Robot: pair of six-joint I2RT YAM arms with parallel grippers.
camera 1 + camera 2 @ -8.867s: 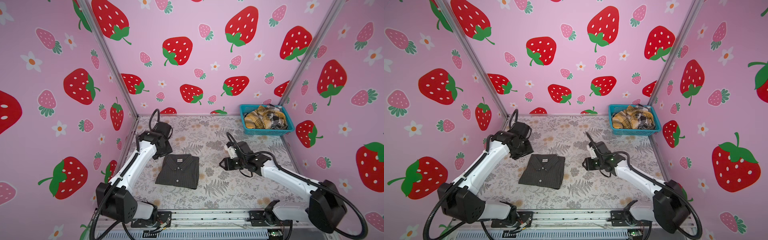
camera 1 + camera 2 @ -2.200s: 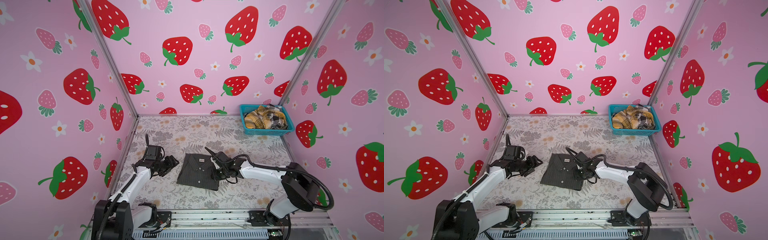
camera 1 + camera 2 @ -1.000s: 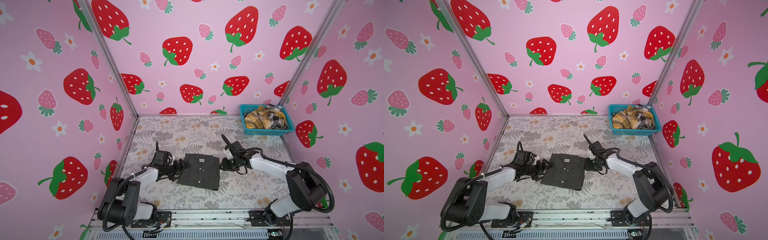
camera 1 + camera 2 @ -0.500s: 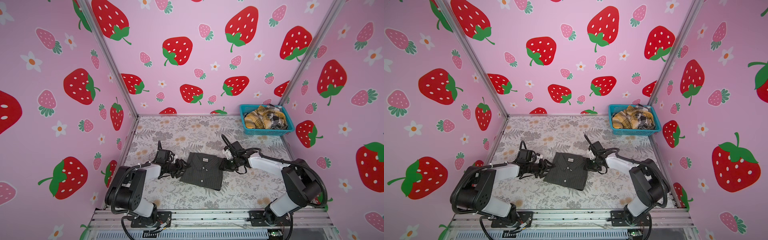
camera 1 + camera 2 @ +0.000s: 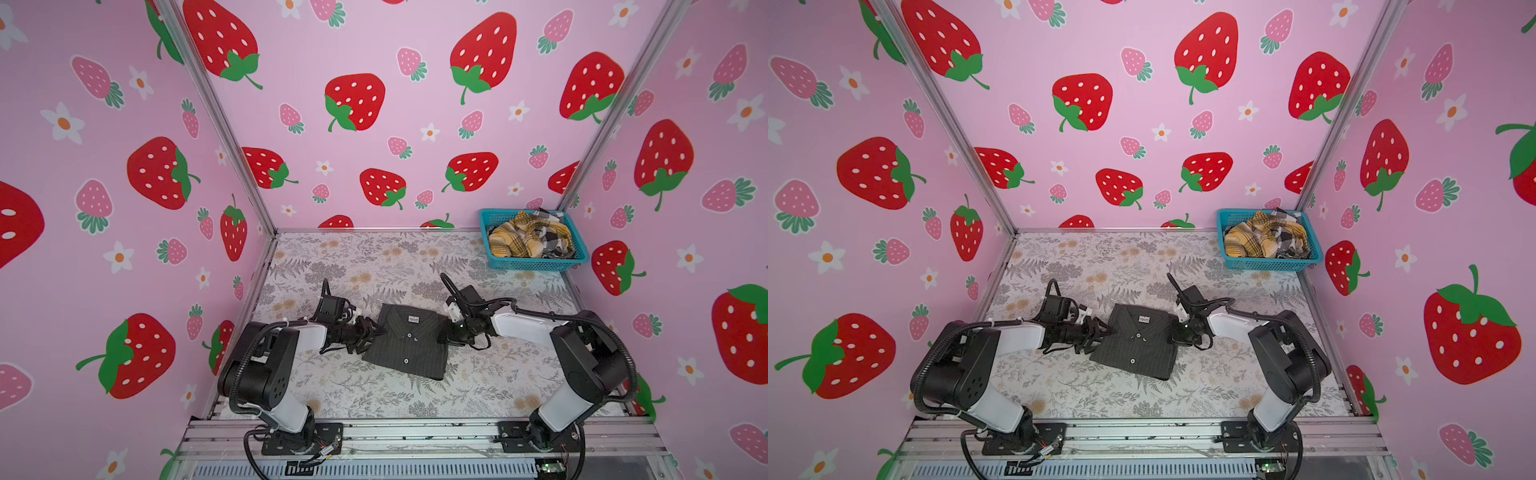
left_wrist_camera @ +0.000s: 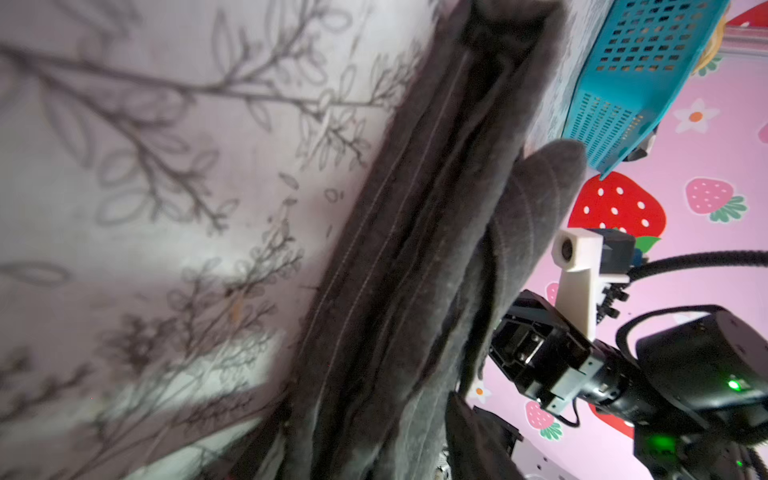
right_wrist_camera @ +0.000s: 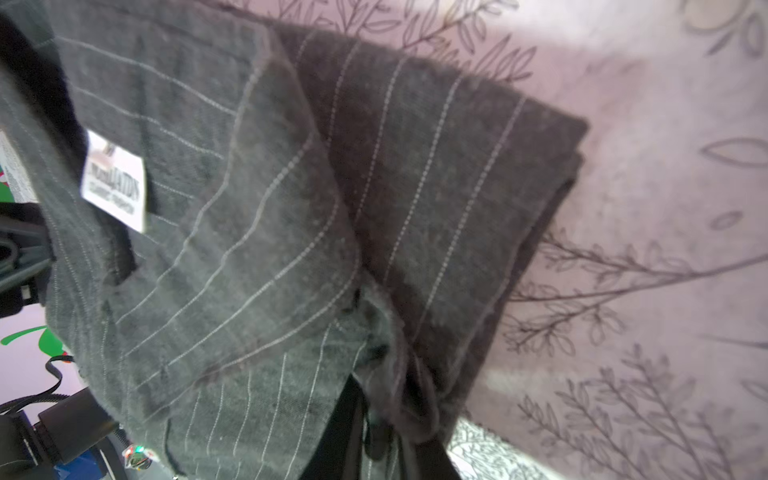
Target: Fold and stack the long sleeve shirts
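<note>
Count, all placed against the blue basket [image 5: 536,262], of which there is 1.
Shirts: 3.
- 2 inside the basket: yellow plaid shirt [image 5: 513,243] and black-white check shirt [image 5: 555,237]. Can't tell if more are underneath.
- 1 outside, well apart from the basket: folded charcoal pinstripe shirt [image 5: 405,347], with 3 buttons [image 5: 405,361] and 1 white neck label [image 5: 413,318] showing.

Grippers: 2, left gripper [image 5: 374,330] and right gripper [image 5: 446,334], both well apart from the basket.
</note>
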